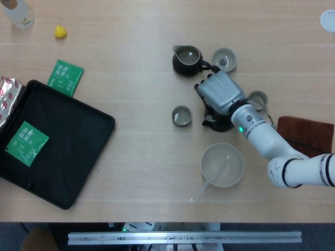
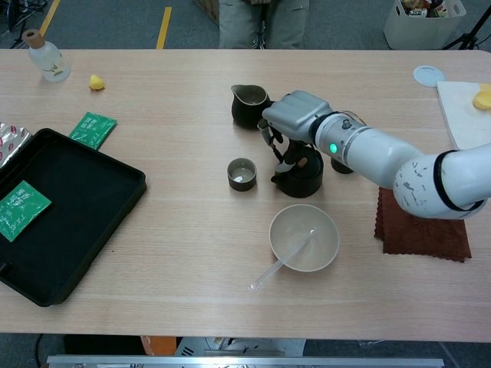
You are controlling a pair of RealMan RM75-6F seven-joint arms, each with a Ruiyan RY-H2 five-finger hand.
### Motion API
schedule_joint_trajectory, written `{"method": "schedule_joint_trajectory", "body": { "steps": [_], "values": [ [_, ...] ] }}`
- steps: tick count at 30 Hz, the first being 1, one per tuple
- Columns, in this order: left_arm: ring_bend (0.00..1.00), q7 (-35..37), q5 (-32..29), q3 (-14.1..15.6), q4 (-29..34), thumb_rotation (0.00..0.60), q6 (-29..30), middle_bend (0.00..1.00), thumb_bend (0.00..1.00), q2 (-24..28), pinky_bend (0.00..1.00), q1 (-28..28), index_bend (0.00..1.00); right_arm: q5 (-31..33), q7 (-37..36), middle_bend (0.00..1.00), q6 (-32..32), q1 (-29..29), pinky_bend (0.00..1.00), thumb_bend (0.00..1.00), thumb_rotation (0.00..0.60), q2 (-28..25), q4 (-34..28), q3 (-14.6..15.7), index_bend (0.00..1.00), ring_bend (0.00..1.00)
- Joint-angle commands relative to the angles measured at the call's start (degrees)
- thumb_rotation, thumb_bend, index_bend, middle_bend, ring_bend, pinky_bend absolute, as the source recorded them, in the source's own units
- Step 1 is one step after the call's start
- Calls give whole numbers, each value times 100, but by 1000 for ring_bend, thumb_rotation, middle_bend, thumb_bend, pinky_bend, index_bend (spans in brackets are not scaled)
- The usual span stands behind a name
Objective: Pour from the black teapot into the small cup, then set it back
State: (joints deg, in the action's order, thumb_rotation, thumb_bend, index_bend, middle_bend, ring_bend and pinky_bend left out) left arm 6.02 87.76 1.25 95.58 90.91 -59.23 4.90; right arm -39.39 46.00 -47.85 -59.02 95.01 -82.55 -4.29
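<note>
The black teapot point(image 1: 217, 123) point(image 2: 302, 177) stands upright on the table, to the right of the small grey cup point(image 1: 181, 116) point(image 2: 242, 174) and apart from it. My right hand point(image 1: 220, 92) point(image 2: 296, 115) lies over the teapot from above, with its fingers curled down around the handle side, so most of the pot is hidden in the head view. The cup shows a pale bottom; whether it holds liquid I cannot tell. My left hand is in neither view.
A black pitcher point(image 1: 187, 58) point(image 2: 247, 106) and two more cups point(image 1: 224, 59) point(image 1: 256, 98) stand close behind the hand. A glass bowl point(image 1: 222, 165) point(image 2: 304, 237) with a stirrer is in front. A brown cloth point(image 1: 306, 135) lies right, a black tray point(image 1: 63, 157) left.
</note>
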Motion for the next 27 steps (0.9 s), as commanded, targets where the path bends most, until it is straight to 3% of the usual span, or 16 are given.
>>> {"method": "schedule_joint_trajectory", "body": {
  "steps": [1,27],
  "values": [
    [101,-2,1,-1,-8,600,-7,170,295,-8,90,-5,113,105,-68,519,10,3,182,39,491,-115,-142,-2,446,410],
    [101,-38,-10,-28,-16,600,-82,169,295,-65,90,-76,113,686,-332,570,-10,-106,183,40,495,-1004,-1247,330,504,490]
  ]
}}
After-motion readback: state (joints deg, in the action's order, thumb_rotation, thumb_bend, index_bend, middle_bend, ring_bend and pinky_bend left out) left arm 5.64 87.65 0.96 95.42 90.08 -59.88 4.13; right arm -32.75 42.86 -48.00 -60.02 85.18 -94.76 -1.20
